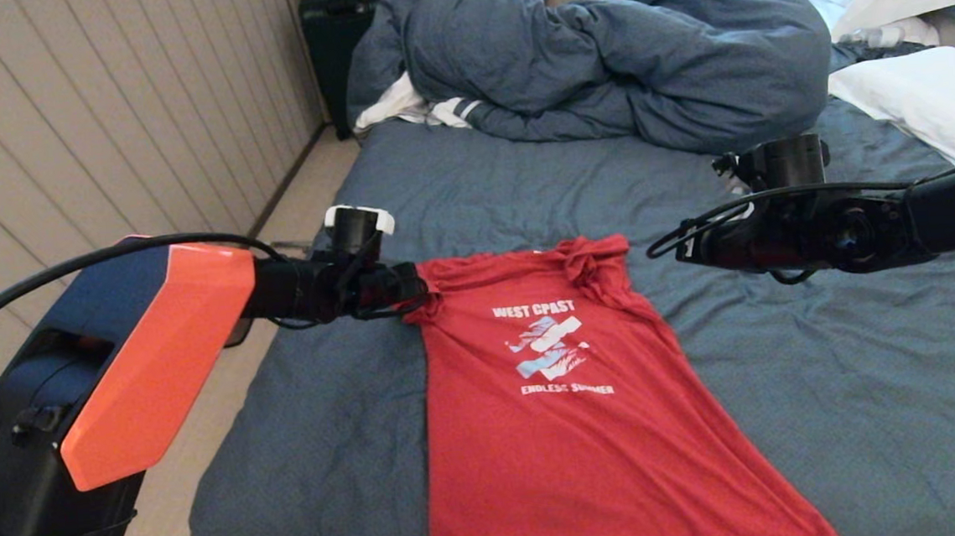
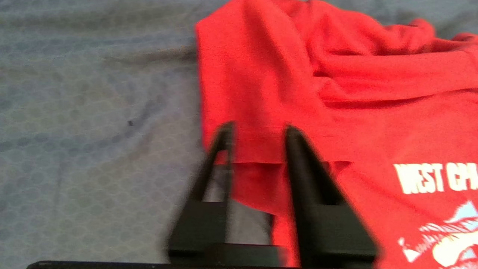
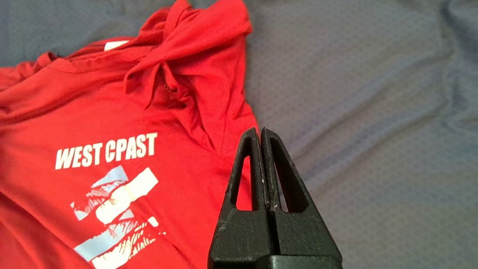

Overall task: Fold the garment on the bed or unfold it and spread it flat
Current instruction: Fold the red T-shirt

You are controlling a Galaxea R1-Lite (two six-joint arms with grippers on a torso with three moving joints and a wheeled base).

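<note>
Your red T-shirt (image 1: 570,396) lies print-up on the bed (image 1: 830,378), its body spread toward the near edge and both sleeves folded in over the shoulders (the one on the robot's right is bunched into a knot beside the collar). Your left gripper (image 2: 257,130) sits at the shirt's left shoulder, its fingers (image 2: 298,157) partly drawn in with the folded sleeve hem between them. Your right gripper (image 3: 260,130) hangs just beside the right sleeve, jaws pressed together, holding nothing. The duvet (image 1: 597,58) is heaped beyond.
</note>
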